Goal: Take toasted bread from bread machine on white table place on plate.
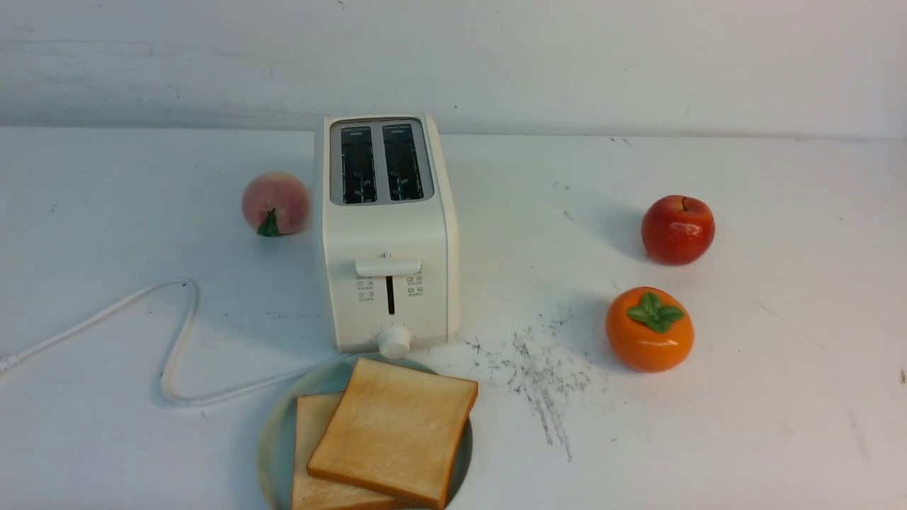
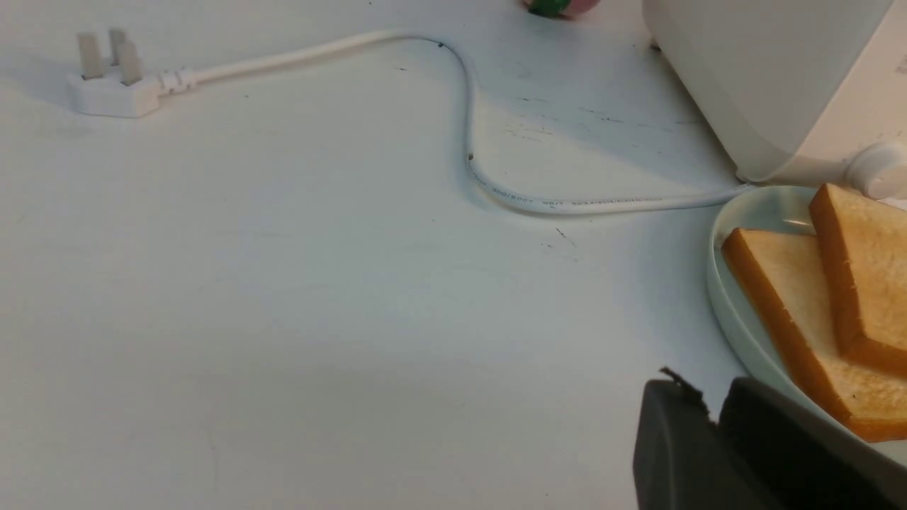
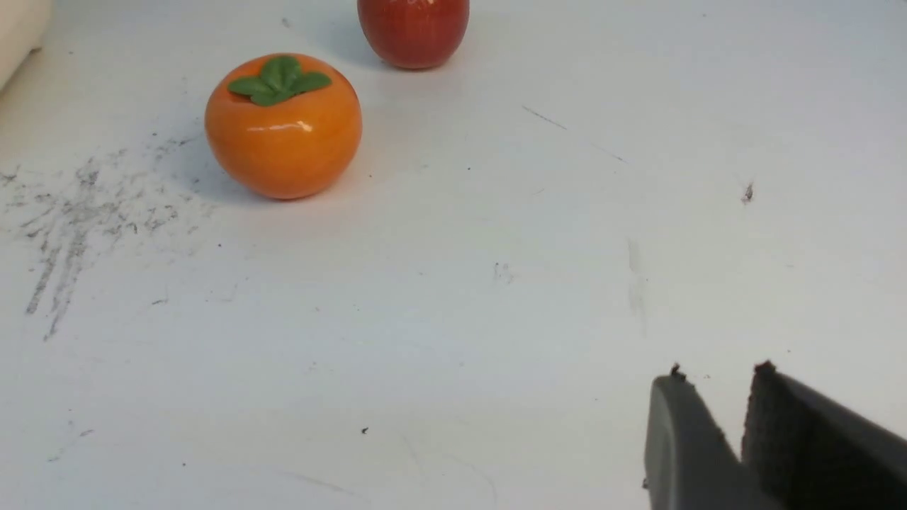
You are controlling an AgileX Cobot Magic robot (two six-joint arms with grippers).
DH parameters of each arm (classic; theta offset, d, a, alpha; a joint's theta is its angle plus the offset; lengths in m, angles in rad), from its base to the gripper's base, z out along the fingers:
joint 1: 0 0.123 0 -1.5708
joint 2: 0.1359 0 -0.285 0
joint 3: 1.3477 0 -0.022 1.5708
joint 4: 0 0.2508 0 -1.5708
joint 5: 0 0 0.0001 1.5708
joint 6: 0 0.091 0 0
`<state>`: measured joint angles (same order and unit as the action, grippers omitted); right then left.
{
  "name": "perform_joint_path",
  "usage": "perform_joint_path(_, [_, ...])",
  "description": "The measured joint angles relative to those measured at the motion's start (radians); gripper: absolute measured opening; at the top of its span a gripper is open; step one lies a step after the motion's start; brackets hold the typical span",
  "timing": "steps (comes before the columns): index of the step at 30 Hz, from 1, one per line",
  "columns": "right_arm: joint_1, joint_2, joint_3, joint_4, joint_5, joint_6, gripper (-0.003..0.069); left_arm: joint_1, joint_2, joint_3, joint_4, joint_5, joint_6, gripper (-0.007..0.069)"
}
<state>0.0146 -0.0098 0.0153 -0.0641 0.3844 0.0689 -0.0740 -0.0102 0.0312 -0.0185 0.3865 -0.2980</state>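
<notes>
Toast (image 1: 393,432)'s already on the plate (image 1: 268,453) at bottom center, so just keep both grippers (image 2: 698,386), slightly apart and empty, well away.

White table (image 1: 779,425), toaster (image 1: 386,230), plate (image 1: 274,439), peach (image 1: 278,200), apple (image 1: 678,231), persimmon (image 1: 648,341), cord (image 1: 234,392)

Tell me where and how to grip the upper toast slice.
Probably best by its raised right edge, coming from the plate's right: the upper slice lies tilted across the lower one, its right corner jutting past the plate's rim.
</notes>
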Motion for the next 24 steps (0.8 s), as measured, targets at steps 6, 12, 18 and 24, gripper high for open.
perform_joint_path(6, [0.0,0.0,0.0,0.0,0.0,0.0,0.0156,0.0,0.0,0.0,0.0,0.0,0.0,0.0092])
perform_joint_path(12, [0.0,0.0,0.0,0.0,0.0,0.0,0.0162,0.0,0.0,0.0,0.0,0.0,0.0,0.0103])
perform_joint_path(18, [0.0,0.0,0.0,0.0,0.0,0.0,0.0169,0.0,0.0,0.0,0.0,0.0,0.0,0.011])
perform_joint_path(24, [0.0,0.0,0.0,-0.001,0.0,0.0,0.0176,0.0,0.0,0.0,0.0,0.0,0.0,0.0109])
